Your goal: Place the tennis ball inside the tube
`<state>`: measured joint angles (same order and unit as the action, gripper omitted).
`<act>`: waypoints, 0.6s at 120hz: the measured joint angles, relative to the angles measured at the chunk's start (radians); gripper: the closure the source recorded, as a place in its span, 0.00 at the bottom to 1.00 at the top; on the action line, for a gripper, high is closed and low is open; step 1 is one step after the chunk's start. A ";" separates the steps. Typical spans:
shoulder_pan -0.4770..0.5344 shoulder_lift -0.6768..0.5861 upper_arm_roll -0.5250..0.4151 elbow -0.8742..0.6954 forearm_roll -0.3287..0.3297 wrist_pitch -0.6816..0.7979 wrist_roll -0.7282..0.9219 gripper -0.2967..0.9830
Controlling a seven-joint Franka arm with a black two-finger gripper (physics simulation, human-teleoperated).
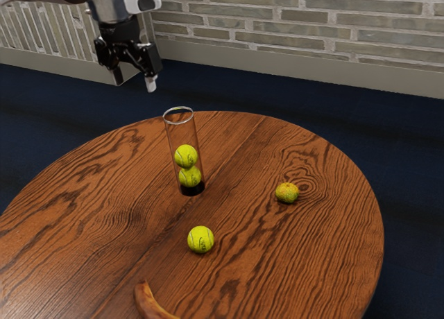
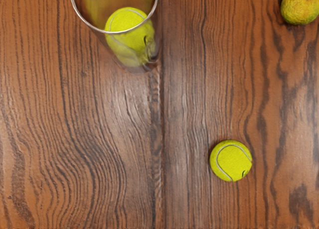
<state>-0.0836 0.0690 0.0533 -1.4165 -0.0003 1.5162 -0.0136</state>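
At the exterior view's left, the pale arm (image 1: 114, 5) comes in from up top and ends in its black gripper (image 1: 134, 82), which hangs in the air with its two fingers spread apart. I see it against the dark blue floor (image 1: 41, 100), higher in that view than the round wooden table (image 1: 90, 215).

Next along, at the near edge of the exterior view, part of a banana (image 1: 146, 300) pokes in, lying on the wood with its brownish tip pointing away from me.

Just past that, farther back, the clear tube (image 1: 182, 135) stands upright on the table, a thin pale ring around its mouth and a black base at the bottom. Two yellow tennis balls sit inside, the lower ball (image 1: 189, 178) near the base and the upper ball (image 1: 186, 156) on top of it.

A little farther along, and nearer to me, is the loose tennis ball (image 1: 200, 239), resting on the bare wood outside the tube, well apart from it. The wrist view shows its pale curved seam and a small dark mark.

Farthest toward the exterior view's right sits a small, round, yellow-orange fruit (image 1: 287, 192) with green in its skin, on the tabletop, apart from both tube and loose ball.
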 joint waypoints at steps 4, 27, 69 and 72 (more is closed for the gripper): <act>-0.002 -0.002 -0.002 -0.002 0.000 -0.002 0.000 0.23; -0.005 -0.154 -0.014 -0.210 0.003 0.031 0.000 0.23; 0.021 -0.335 -0.088 -0.700 -0.029 0.291 -0.003 0.23; 0.019 -0.333 -0.091 -0.724 -0.036 0.320 -0.003 0.23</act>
<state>-0.0642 -0.2641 -0.0379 -2.1406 -0.0367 1.8365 -0.0170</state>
